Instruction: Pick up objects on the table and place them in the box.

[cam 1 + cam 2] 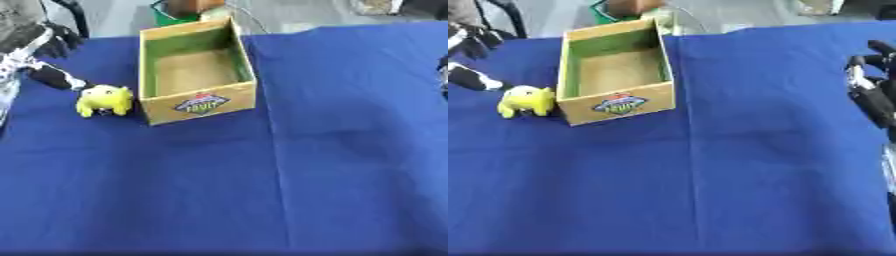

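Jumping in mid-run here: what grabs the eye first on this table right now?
The small yellow toy stands out against the blue tablecloth, sitting just left of the open cardboard box, whose inside looks empty. The left hand reaches in from the left edge, a fingertip right at the toy. The right hand shows at the right edge, away from both.

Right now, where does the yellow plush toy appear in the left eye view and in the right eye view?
Left eye view: the yellow plush toy sits at the left, above the middle, beside the cardboard box.
Right eye view: it is nearer the left edge, at a similar height.
Shared landmark: in both views the toy is just left of the box's front left corner, by the printed label.
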You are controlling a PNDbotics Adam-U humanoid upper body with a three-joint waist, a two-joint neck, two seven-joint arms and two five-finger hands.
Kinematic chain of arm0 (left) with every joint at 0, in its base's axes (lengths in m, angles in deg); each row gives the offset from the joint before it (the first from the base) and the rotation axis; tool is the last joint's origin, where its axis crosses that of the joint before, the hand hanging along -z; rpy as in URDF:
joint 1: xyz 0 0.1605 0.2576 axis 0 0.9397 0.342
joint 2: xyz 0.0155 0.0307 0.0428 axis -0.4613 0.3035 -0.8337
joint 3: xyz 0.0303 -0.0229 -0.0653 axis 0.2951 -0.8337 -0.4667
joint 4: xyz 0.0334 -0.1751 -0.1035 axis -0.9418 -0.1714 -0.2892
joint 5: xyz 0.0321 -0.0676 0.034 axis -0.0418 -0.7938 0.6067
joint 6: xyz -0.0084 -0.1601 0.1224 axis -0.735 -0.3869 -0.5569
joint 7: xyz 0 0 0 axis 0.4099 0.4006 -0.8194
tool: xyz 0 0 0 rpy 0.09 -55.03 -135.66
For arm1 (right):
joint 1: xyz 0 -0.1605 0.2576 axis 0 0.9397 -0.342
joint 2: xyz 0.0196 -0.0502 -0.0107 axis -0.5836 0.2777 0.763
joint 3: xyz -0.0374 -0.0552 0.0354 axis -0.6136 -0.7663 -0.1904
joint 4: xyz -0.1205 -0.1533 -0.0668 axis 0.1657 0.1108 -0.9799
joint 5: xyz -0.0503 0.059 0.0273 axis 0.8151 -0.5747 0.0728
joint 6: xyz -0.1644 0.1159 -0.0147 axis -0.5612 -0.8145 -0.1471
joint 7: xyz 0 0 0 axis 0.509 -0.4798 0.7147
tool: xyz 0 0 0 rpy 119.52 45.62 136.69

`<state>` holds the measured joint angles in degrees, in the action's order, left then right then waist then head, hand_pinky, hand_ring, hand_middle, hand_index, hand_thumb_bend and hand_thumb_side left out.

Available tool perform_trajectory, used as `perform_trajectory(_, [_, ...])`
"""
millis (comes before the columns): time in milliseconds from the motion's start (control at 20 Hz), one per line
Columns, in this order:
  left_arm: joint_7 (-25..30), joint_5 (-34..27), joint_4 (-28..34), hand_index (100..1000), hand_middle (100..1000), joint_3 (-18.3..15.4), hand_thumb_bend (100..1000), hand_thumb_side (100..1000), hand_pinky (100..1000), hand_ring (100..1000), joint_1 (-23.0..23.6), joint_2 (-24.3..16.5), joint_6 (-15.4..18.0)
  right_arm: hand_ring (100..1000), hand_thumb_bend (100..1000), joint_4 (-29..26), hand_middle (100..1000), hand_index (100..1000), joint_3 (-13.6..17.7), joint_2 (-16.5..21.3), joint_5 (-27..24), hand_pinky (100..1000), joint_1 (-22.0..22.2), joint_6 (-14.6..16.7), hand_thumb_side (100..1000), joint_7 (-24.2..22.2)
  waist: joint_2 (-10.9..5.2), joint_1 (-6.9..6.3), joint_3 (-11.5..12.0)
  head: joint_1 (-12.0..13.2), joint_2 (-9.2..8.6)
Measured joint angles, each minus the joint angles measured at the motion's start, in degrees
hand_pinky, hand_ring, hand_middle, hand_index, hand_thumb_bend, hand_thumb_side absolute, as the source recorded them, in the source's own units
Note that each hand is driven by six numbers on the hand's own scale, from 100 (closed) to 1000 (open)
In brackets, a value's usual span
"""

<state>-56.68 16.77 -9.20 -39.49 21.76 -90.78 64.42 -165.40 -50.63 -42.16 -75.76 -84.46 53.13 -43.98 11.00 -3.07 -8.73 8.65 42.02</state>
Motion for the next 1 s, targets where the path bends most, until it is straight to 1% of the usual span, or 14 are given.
perform_trajectory(250, [4.7, 3.5, -4.3, 778, 663, 0.4, 648, 100, 671, 627, -2.2, 1.0, 4.0, 907, 100, 0.1, 680, 913, -0.1, 0.0, 0.0, 743, 0.0, 0.1, 557, -0.1, -0.11, -0.02, -0.2, 0.0, 0.25])
perform_trajectory(450, [9.0, 4.3, -5.8, 782, 667, 0.9, 638, 100, 678, 632, -2.6, 1.5, 6.5, 907, 100, 0.1, 679, 912, -0.3, 0.0, 0.0, 743, 0.2, 0.1, 557, -0.1, -0.19, -0.05, -0.4, 0.0, 0.26])
perform_trajectory(500, [10.0, 4.3, -5.9, 782, 668, 1.1, 648, 100, 680, 633, -2.6, 1.5, 7.0, 906, 100, 0.1, 679, 912, -0.3, 0.0, 0.0, 743, 0.3, 0.1, 557, -0.1, -0.22, -0.06, -0.4, 0.0, 0.26])
perform_trajectory(550, [10.9, 4.3, -6.1, 781, 667, 1.2, 626, 100, 680, 632, -2.6, 1.6, 7.3, 907, 100, 0.1, 679, 912, -0.3, 0.0, 0.0, 743, 0.3, 0.1, 558, -0.1, -0.23, -0.08, -0.4, 0.0, 0.26])
perform_trajectory(700, [12.3, 5.2, -6.4, 769, 652, 1.5, 590, 100, 670, 617, -2.6, 2.0, 7.6, 906, 100, 0.1, 679, 912, -0.3, 0.0, 0.0, 743, 0.3, 0.1, 558, -0.1, -0.23, -0.14, -0.4, 0.1, 0.26])
perform_trajectory(800, [12.0, 6.2, -6.7, 767, 648, 1.6, 573, 100, 667, 614, -2.6, 2.3, 7.2, 906, 100, 0.1, 679, 912, -0.3, 0.0, 0.0, 743, 0.4, 0.1, 559, -0.1, -0.23, -0.15, -0.4, 0.1, 0.26])
perform_trajectory(950, [10.5, 8.1, -7.2, 767, 648, 1.8, 573, 100, 667, 614, -2.5, 2.7, 6.5, 906, 100, 0.1, 679, 912, -0.3, 0.0, -0.1, 743, 0.4, 0.1, 559, -0.1, -0.23, -0.15, -0.5, 0.1, 0.26])
perform_trajectory(1000, [10.1, 8.5, -7.3, 755, 616, 1.8, 486, 100, 646, 584, -2.5, 2.9, 6.4, 906, 100, 0.1, 679, 912, -0.3, 0.0, -0.1, 743, 0.4, 0.1, 559, -0.1, -0.23, -0.15, -0.5, 0.1, 0.26])
